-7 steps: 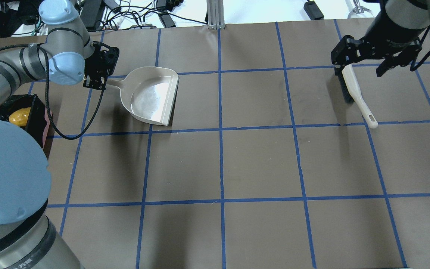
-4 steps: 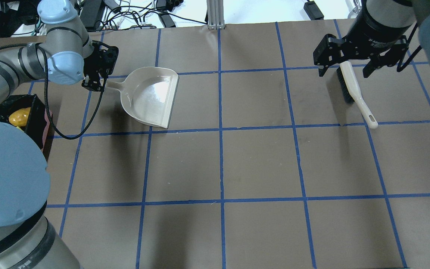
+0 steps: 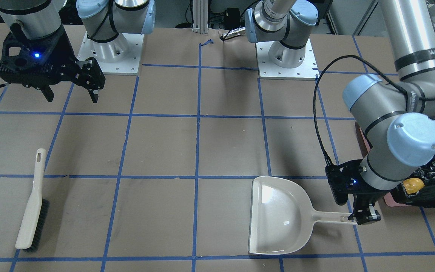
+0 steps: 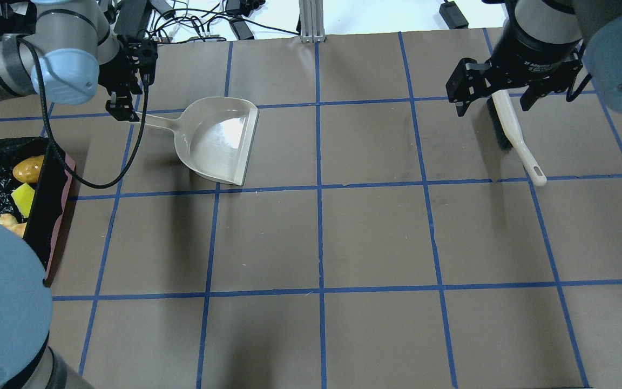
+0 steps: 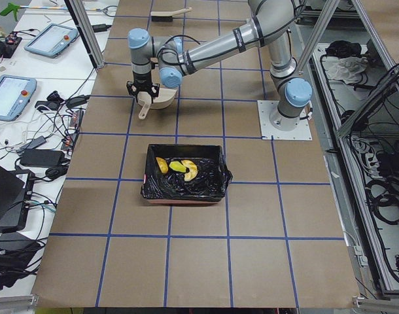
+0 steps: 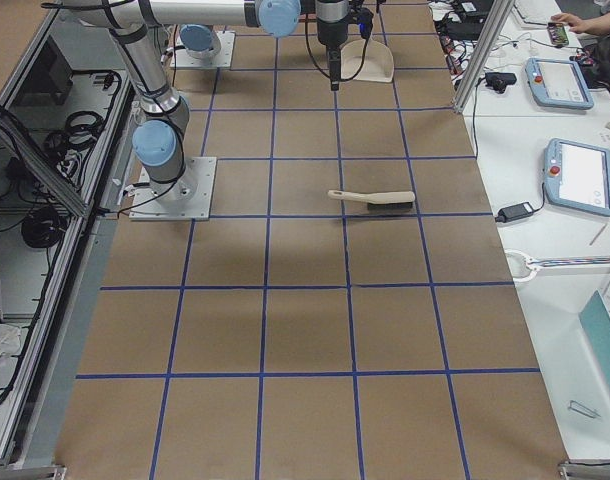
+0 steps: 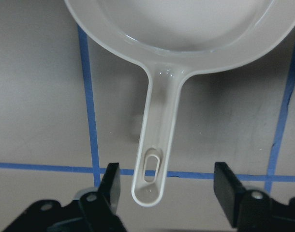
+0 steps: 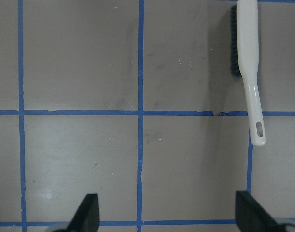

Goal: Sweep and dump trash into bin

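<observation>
Overhead, one bin [image 4: 46, 205] at 9 o'clock holds three trash items [image 4: 22, 197]. One dustpan [image 4: 219, 140] and one brush [image 4: 516, 135] lie free. The left gripper [image 7: 168, 176] and right gripper [image 8: 168, 203] are both spread, gripping nothing.

Overhead, front views oppose, share bin [image 4: 44, 200]; wrist cameras close, facing straight down

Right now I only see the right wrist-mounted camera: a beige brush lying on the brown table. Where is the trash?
Observer: In the bin. A potato, a sponge square and a croissant-like piece lie inside it.
Visitor: And the dustpan?
Observer: The dustpan sits empty on the table.
Visitor: Is anything holding it?
Observer: No. The left gripper is open, with a finger on either side of the handle's end, not touching it.
</observation>
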Action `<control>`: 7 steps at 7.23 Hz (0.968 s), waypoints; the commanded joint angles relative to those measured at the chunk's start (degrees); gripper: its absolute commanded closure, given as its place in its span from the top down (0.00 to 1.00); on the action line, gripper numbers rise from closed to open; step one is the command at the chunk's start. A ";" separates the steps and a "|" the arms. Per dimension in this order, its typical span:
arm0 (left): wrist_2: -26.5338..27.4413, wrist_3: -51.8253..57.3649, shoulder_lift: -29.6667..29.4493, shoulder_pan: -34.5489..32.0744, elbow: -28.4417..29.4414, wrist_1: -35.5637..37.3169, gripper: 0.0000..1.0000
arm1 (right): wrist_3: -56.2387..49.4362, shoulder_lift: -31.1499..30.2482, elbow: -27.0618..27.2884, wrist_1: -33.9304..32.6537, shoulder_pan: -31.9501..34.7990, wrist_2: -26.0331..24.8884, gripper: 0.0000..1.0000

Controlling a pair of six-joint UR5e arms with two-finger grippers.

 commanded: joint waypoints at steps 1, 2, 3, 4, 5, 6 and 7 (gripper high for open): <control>-1.86 -24.68 7.06 -0.85 1.69 -9.71 0.74 | -0.16 0.00 0.24 -0.10 0.08 0.03 1.00; -2.04 -31.49 9.70 -1.46 1.79 -10.97 0.75 | -0.16 -0.18 0.24 -0.01 0.08 0.20 1.00; -1.95 -47.83 12.60 -2.34 1.70 -13.68 0.81 | -0.68 -0.09 0.24 0.07 -0.01 0.20 1.00; -2.13 -59.48 14.98 -3.83 1.70 -17.44 0.90 | -0.77 -0.09 0.33 0.07 -0.01 0.12 1.00; -2.48 -72.47 17.44 -5.23 0.92 -19.92 0.93 | -0.77 -0.18 0.41 0.16 -0.01 0.12 1.00; -4.92 -83.39 19.38 -5.86 0.56 -22.55 1.00 | -0.77 -0.27 0.50 0.16 -0.01 0.12 1.00; -8.51 -90.55 21.31 -6.04 -0.92 -26.93 1.00 | -0.77 -0.35 0.59 0.25 0.08 0.12 1.00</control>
